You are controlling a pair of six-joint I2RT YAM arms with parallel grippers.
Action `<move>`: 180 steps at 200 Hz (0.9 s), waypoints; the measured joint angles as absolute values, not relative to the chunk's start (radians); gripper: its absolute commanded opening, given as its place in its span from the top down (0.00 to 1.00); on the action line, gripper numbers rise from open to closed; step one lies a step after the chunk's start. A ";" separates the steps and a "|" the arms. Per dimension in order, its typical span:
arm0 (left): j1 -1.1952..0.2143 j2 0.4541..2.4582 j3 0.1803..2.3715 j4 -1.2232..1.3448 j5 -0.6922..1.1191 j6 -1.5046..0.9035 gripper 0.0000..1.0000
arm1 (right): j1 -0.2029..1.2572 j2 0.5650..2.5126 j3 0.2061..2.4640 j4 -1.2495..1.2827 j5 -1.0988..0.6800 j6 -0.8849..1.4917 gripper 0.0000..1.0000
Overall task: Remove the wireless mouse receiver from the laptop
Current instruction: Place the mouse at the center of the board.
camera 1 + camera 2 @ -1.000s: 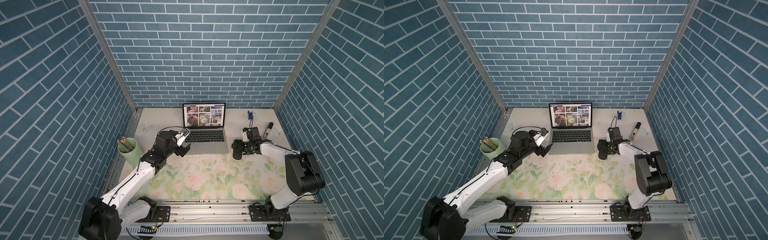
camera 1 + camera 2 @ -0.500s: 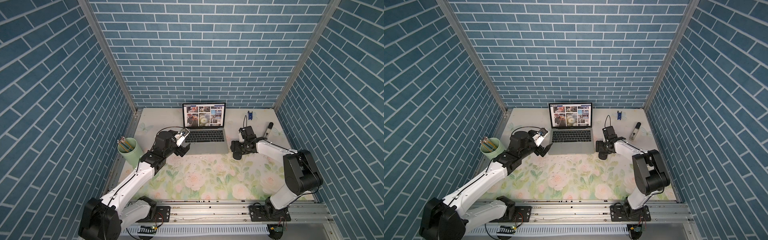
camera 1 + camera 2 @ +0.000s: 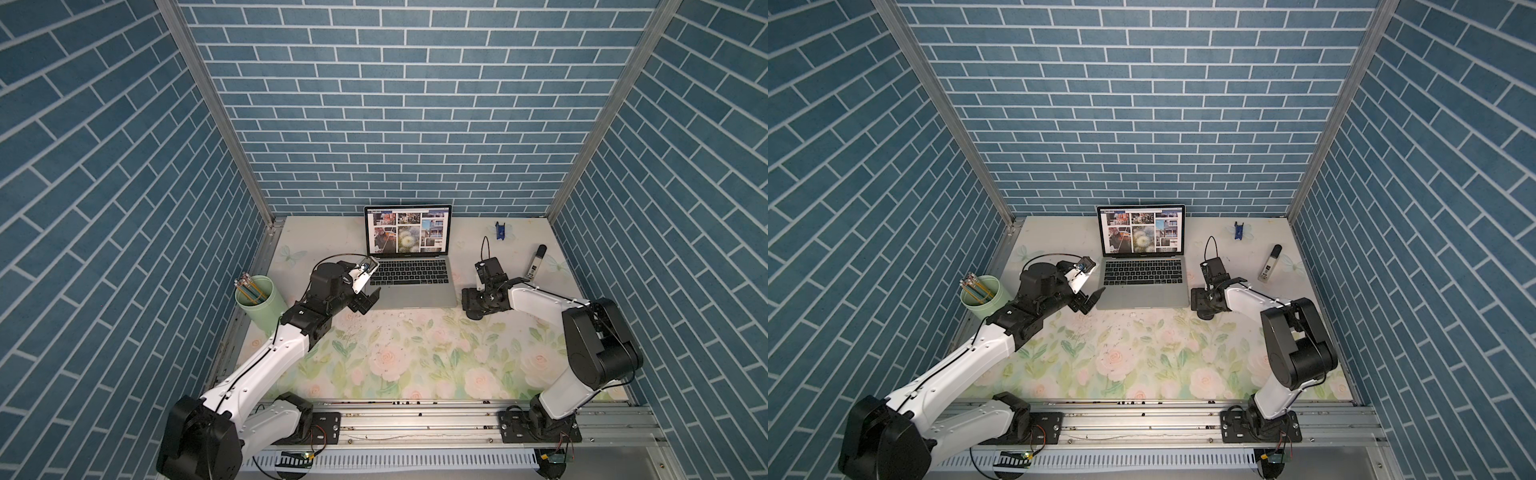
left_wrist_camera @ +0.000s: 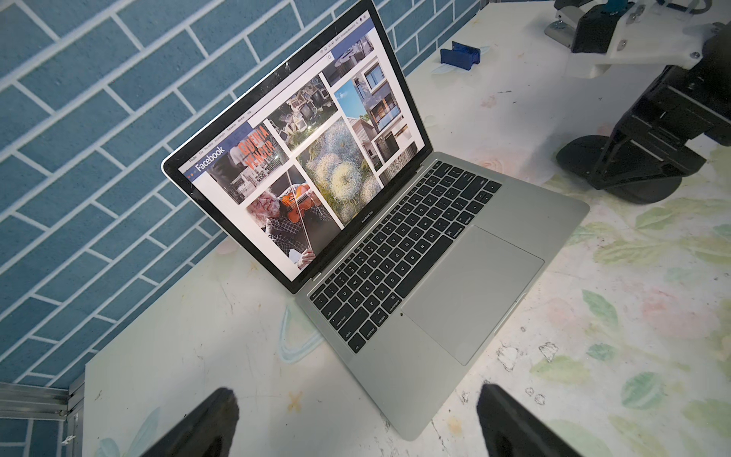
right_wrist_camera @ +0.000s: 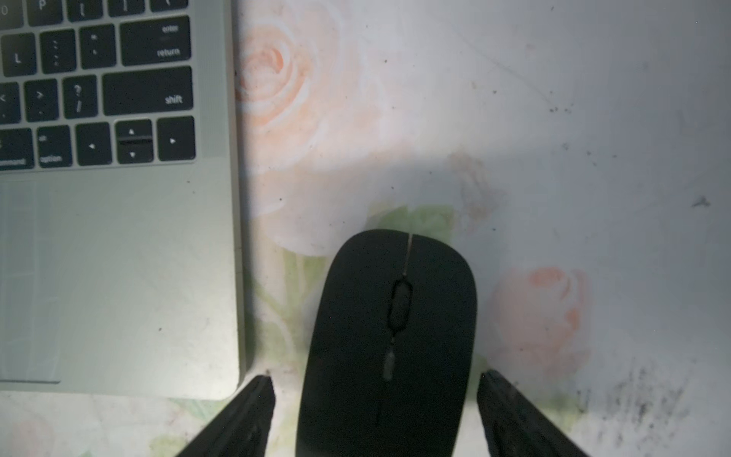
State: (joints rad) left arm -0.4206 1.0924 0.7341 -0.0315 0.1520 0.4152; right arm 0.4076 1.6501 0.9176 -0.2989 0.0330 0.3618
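Right wrist view is showing the right hand (image 5: 375,419) spread wide and straddling the mouse (image 5: 391,336). Its fingers (image 5: 253,419) are sitting either side of the mouse with a gap on both sides, pinching nothing. Mouse is lying flat on the worktop (image 5: 553,118) just beside the laptop (image 5: 118,277), near its front corner on the right arm's side, apart from the edge. Left wrist view is showing the left hand (image 4: 356,419) spread fully and empty, hovering over the worktop just off the laptop's front corner on the left arm's side and pointing across the trackpad. Both top views are showing the laptop (image 3: 411,286) sitting open at the back middle of the worktop (image 3: 415,353), screen up and facing the arms, displaying a photo grid. Receiver isn't resolving in any view; can't tell which laptop edge it's sitting in. Cup (image 3: 259,299) with pencils is standing at the left edge beside the left arm. Stick (image 3: 536,262) is lying near the right wall and the clip (image 3: 500,230) near the back wall, both well apart from the laptop.
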 measured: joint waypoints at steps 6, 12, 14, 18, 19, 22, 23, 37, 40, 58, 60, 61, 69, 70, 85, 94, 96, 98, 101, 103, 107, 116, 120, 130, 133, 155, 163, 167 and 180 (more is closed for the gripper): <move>-0.421 1.092 0.734 -0.031 0.152 0.416 0.00 | 0.410 1.650 0.917 -0.299 0.035 0.362 0.21; -0.420 1.092 0.734 -0.031 0.153 0.416 0.00 | 0.412 1.651 0.917 -0.299 0.036 0.362 0.24; -0.420 1.092 0.734 -0.031 0.153 0.416 0.00 | 0.413 1.652 0.917 -0.299 0.037 0.362 0.25; -0.420 1.092 0.734 -0.031 0.154 0.416 0.00 | 0.413 1.652 0.916 -0.299 0.038 0.362 0.26; -0.420 1.092 0.734 -0.031 0.154 0.416 0.01 | 0.414 1.653 0.916 -0.299 0.038 0.362 0.27; -0.419 1.092 0.734 -0.031 0.154 0.416 0.00 | 0.414 1.654 0.916 -0.299 0.039 0.362 0.27; -0.419 1.092 0.734 -0.031 0.154 0.416 0.00 | 0.414 1.654 0.916 -0.299 0.039 0.362 0.28; -0.418 1.092 0.734 -0.031 0.155 0.416 0.00 | 0.418 1.663 0.916 -0.299 0.044 0.364 0.35; -0.418 1.092 0.734 -0.031 0.155 0.415 0.01 | 0.419 1.665 0.915 -0.299 0.046 0.365 0.36; -0.417 1.092 0.734 -0.031 0.155 0.416 0.00 | 0.421 1.672 0.913 -0.297 0.055 0.369 0.37; -0.417 1.092 0.734 -0.031 0.155 0.415 0.00 | 0.421 1.672 0.913 -0.297 0.056 0.369 0.38; -0.417 1.092 0.734 -0.031 0.155 0.416 0.00 | 0.421 1.672 0.913 -0.297 0.057 0.369 0.38; -0.417 1.092 0.734 -0.031 0.155 0.415 0.00 | 0.422 1.672 0.913 -0.296 0.059 0.369 0.39; -0.417 1.092 0.734 -0.031 0.155 0.416 0.00 | 0.422 1.672 0.913 -0.296 0.060 0.369 0.39; -0.417 1.092 0.734 -0.031 0.155 0.416 0.00 | 0.424 1.672 0.913 -0.296 0.067 0.368 0.42; -0.417 1.092 0.734 -0.031 0.155 0.415 0.00 | 0.424 1.673 0.915 -0.296 0.070 0.365 0.43; -0.417 1.092 0.734 -0.031 0.155 0.415 0.00 | 0.424 1.674 0.915 -0.297 0.071 0.365 0.43; -0.417 1.092 0.734 -0.031 0.155 0.415 0.00 | 0.424 1.674 0.916 -0.296 0.073 0.363 0.43; -0.417 1.092 0.734 -0.031 0.155 0.415 0.00 | 0.424 1.676 0.918 -0.297 0.075 0.360 0.43; -0.417 1.092 0.734 -0.031 0.155 0.415 0.00 | 0.424 1.676 0.918 -0.297 0.076 0.360 0.43; -0.417 1.092 0.734 -0.031 0.155 0.415 0.00 | 0.424 1.679 0.921 -0.298 0.079 0.357 0.43; -0.417 1.092 0.734 -0.031 0.155 0.415 0.00 | 0.424 1.686 0.932 -0.301 0.086 0.350 0.43; -0.417 1.092 0.734 -0.031 0.155 0.415 0.01 | 0.423 1.692 0.937 -0.303 0.089 0.345 0.43; -0.417 1.092 0.734 -0.031 0.155 0.415 0.00 | 0.421 1.705 0.955 -0.304 0.094 0.333 0.43; -0.417 1.092 0.734 -0.031 0.155 0.415 0.00 | 0.419 1.711 0.960 -0.304 0.095 0.331 0.43; -0.417 1.092 0.734 -0.031 0.155 0.415 0.00 | 0.410 1.744 0.997 -0.303 0.100 0.312 0.43; -0.417 1.092 0.734 -0.031 0.155 0.415 0.00 | 0.404 1.754 1.011 -0.303 0.101 0.307 0.42; -0.417 1.092 0.733 -0.031 0.155 0.415 0.01 | 0.402 1.760 1.016 -0.303 0.101 0.305 0.42; -0.417 1.092 0.730 -0.031 0.155 0.415 0.00 | 0.394 1.771 1.028 -0.299 0.101 0.305 0.37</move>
